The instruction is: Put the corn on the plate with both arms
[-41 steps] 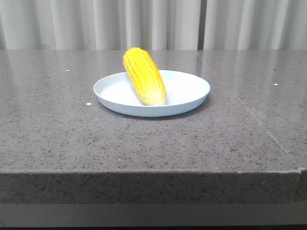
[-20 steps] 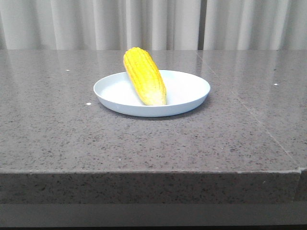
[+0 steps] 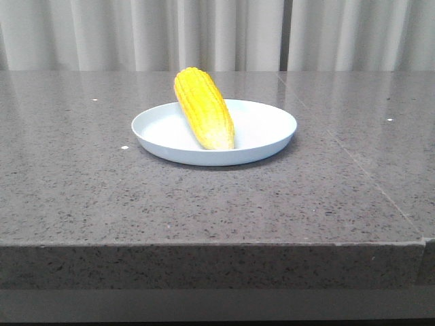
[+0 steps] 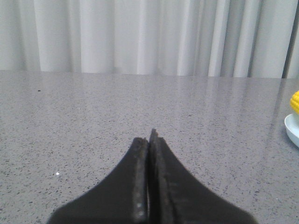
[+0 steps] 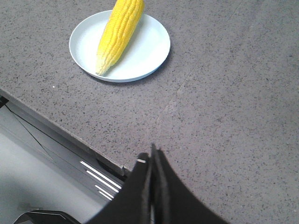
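Front view: corn [image 3: 204,109] resting across plate [image 3: 272,139], placement apparently done. Left gripper [image 4: 148,140] and right gripper [image 5: 152,158] clenched, empty. Next: retreat only.

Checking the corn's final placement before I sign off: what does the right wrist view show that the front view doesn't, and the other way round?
Only the right wrist view shows the right gripper, fingers pressed shut with nothing between them, well back from the plate, plus the whole plate outline from above, with the corn's wide end overhanging the rim. Only the front view shows the curtain behind the table and the corn tilted, its wide end raised above the far rim. Both show the corn lying on the plate, ungripped.
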Tool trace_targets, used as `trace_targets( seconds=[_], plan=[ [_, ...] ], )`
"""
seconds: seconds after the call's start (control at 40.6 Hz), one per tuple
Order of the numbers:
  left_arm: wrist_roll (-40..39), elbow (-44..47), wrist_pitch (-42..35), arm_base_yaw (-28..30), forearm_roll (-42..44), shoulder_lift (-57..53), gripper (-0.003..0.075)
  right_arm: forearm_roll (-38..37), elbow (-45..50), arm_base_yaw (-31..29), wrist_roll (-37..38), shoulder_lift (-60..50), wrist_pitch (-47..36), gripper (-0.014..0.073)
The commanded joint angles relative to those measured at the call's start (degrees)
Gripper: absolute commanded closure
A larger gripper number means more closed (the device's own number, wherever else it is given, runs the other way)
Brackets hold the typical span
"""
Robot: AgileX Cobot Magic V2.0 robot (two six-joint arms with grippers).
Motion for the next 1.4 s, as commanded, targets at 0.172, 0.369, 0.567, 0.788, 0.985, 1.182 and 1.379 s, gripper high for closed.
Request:
trace_targets(
  seconds=[0.172,0.369,0.567,0.788,0.985,1.182,1.379],
  plan=[
    [-0.50,1.30,-4.32,0.13,2.00,-0.99,0.0741,-0.54,-1.34,-0.05,-0.66,0.41,-3.38,0.0661],
    [-0.50,1.30,-4.41,0.13,2.00,-0.99,0.0741,-0.54,-1.34,-0.05,-0.66,0.41,-3.38,0.0661],
    [-0.50,1.30,-4.41,0.13,2.00,-0.99,0.0741,-0.54,-1.34,-0.05,-0.66,0.41,-3.38,0.0661],
    [-0.50,1.30,-4.41,0.13,2.00,-0.99,0.0741,-0.54,-1.34,-0.05,-0.66,0.41,-3.38,0.0661],
    [-0.50,1.30,-4.41,0.13,2.00,-0.99,0.0741,-0.54,-1.34,-0.05,-0.66,0.41,-3.38,0.0661],
    [-0.50,1.30,-4.41,0.13,2.00,-0.99,0.0741,-0.54,-1.34,-0.05,-0.66,0.39,-3.68,0.0661],
    [-0.50,1.30,-4.41,0.13,2.00,-0.88,0.0741,0.39,5.15,-6.61,-0.66,-6.02,-8.12,0.0661]
  ],
)
